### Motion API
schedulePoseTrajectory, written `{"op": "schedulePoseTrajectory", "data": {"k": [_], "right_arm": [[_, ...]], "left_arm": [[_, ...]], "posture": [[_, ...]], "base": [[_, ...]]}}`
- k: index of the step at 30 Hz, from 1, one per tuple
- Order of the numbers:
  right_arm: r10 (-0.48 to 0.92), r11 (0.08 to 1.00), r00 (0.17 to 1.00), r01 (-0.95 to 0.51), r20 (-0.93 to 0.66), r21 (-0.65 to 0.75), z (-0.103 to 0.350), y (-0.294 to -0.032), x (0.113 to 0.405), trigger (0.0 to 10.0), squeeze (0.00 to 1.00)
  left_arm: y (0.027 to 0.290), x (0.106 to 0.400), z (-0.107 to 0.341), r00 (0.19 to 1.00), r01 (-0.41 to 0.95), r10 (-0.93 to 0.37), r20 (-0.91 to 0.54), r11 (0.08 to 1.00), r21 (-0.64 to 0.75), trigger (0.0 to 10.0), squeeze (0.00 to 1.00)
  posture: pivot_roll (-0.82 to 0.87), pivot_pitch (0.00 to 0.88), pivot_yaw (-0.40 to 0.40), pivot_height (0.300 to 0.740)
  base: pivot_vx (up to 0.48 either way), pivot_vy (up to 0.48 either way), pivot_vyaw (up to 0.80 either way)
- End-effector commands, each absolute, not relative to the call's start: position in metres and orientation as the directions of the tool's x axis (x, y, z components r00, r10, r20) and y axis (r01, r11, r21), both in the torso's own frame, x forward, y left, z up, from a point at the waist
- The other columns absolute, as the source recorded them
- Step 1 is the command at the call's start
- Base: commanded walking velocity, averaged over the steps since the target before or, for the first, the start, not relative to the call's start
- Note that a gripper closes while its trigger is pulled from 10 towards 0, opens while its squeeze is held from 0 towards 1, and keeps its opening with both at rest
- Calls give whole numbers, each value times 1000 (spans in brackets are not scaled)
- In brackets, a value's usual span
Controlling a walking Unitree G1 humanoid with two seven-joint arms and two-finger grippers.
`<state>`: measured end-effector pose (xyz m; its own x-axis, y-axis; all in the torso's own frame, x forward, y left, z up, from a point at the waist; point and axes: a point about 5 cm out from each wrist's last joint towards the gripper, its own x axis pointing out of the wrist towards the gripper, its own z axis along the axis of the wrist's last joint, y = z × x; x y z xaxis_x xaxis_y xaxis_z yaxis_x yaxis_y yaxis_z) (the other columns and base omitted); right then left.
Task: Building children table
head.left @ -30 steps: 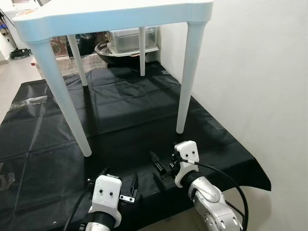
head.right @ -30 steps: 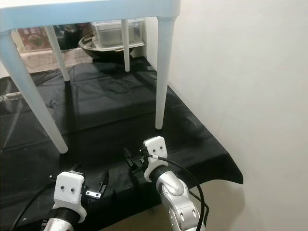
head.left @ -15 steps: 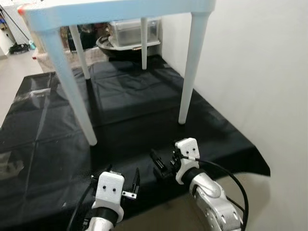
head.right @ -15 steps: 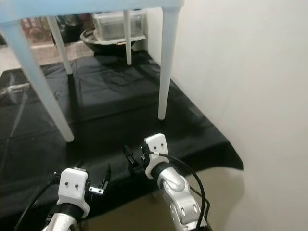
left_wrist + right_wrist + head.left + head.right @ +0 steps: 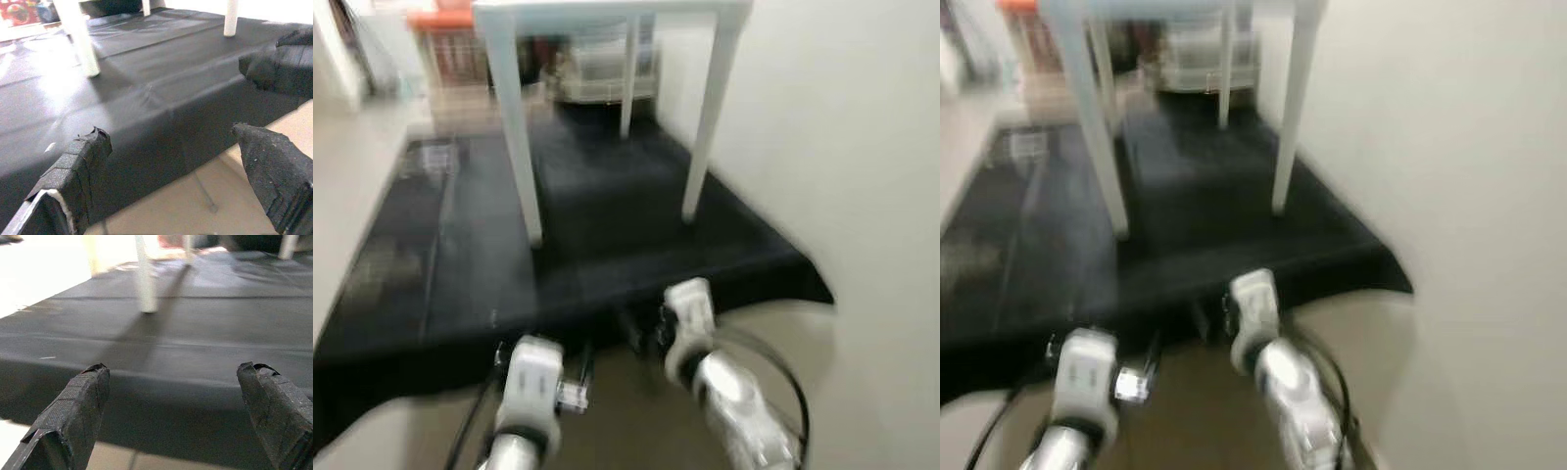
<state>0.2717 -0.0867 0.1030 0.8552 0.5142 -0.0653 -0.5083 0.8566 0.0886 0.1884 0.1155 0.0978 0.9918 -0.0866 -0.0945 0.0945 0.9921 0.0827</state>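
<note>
The white plastic children's table (image 5: pixel 607 12) stands upright on its legs on a black mat (image 5: pixel 578 235), beside the wall; the head views are blurred. Both arms are held low in front of me, short of the table. My left gripper (image 5: pixel 544 352) hangs over the mat's near edge and the floor, open, with nothing between its fingers (image 5: pixel 73 166). My right gripper (image 5: pixel 641 328) is beside it over the mat's edge, also open and empty, with both fingers (image 5: pixel 73 411) spread wide. A table leg (image 5: pixel 145 284) stands ahead of it on the mat.
A pale wall (image 5: pixel 862 147) runs along the right side of the mat. Beige floor (image 5: pixel 636 431) lies under the arms. A clear plastic bin (image 5: pixel 602 73) sits behind the table, and something orange (image 5: pixel 440 20) is at the back left.
The whole view has pulled back and blurred, so the camera moved away from the table. The grippers, earlier over the mat, now sit at its near edge. Both stay open.
</note>
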Motion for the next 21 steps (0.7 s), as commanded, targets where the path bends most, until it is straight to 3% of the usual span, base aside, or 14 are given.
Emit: {"op": "schedulePoseTrajectory", "data": {"k": [1,11,19,21], "right_arm": [[526,849,849,-520,-51,96,104,-86,271,10000,0],[545,838,837,-541,-53,74,101,-85,268,10000,0],[549,835,834,-545,-59,67,100,-85,268,10000,0],[549,835,834,-545,-60,70,100,-85,268,10000,0]], "left_arm": [[115,187,95,991,97,-88,-105,991,87,10000,0],[114,186,92,990,94,-85,-112,992,84,10000,0],[114,187,90,989,94,-83,-123,992,88,10000,0],[114,187,91,989,96,-85,-121,992,87,10000,0]], "posture": [[-25,0,10,740],[-24,0,7,740],[-24,0,7,740],[-27,0,8,740]], "base": [[-337,0,0],[-314,0,800],[0,0,800],[0,0,0]]}}
